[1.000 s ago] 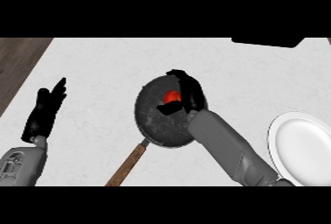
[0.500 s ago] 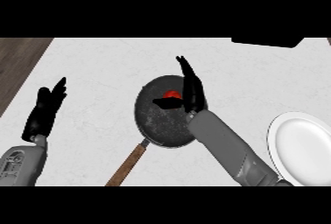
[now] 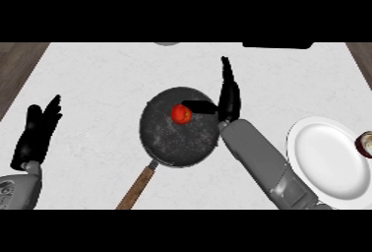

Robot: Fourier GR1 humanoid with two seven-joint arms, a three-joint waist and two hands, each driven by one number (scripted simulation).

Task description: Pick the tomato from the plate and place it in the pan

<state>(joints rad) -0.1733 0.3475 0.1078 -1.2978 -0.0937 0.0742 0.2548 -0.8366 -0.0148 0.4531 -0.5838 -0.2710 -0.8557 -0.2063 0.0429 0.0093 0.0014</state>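
The red tomato (image 3: 181,113) lies inside the dark pan (image 3: 174,142), in its upper half, with nothing holding it. My right hand (image 3: 228,96) is open just right of the pan's rim, fingers straight and pointing away, thumb reaching over the rim toward the tomato without touching it. The white plate (image 3: 327,162) sits at the right and carries a small round brownish object. My left hand (image 3: 38,132) rests open at the far left, fingers up.
The pan's wooden handle (image 3: 138,187) points toward the lower edge. A small round brownish object (image 3: 364,144) shows at the right edge on the plate. Dark wood borders the white counter at the top corners.
My right hand has opened and let go of the tomato, then drawn back to the right of the pan. The tomato now lies uncovered in the pan. The left hand has not moved.
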